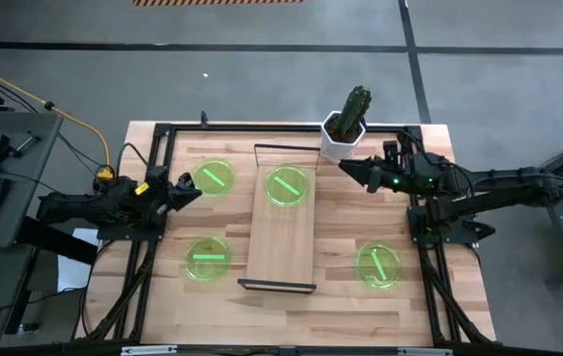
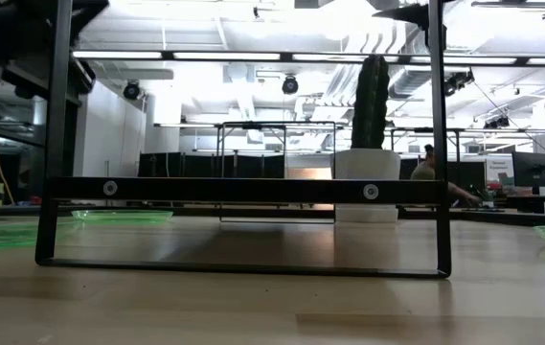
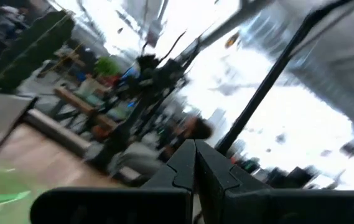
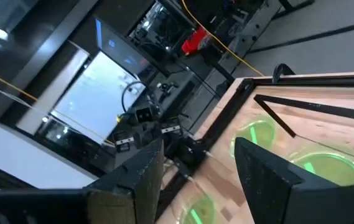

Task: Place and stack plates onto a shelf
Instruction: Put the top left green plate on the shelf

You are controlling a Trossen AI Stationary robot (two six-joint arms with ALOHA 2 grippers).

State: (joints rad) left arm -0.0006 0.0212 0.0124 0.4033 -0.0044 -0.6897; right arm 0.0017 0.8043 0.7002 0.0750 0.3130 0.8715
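We see a light-wood table point(image 1: 340, 252) carrying the shelf point(image 1: 281, 232), a long board lying lengthwise in the middle, between the left gripper point(image 1: 190, 188) and the right gripper point(image 1: 345, 168). One green plate point(image 1: 288, 185) lies on the shelf's far half, nearer the right gripper. Directly on the table lie three more plates: one point(image 1: 214, 177) just beside the left gripper's tips, one point(image 1: 207, 259) nearer the front on that side, and one point(image 1: 378, 265) well apart from the right gripper. A potted cactus point(image 1: 345, 127) stands at the far edge, just beyond the right gripper.
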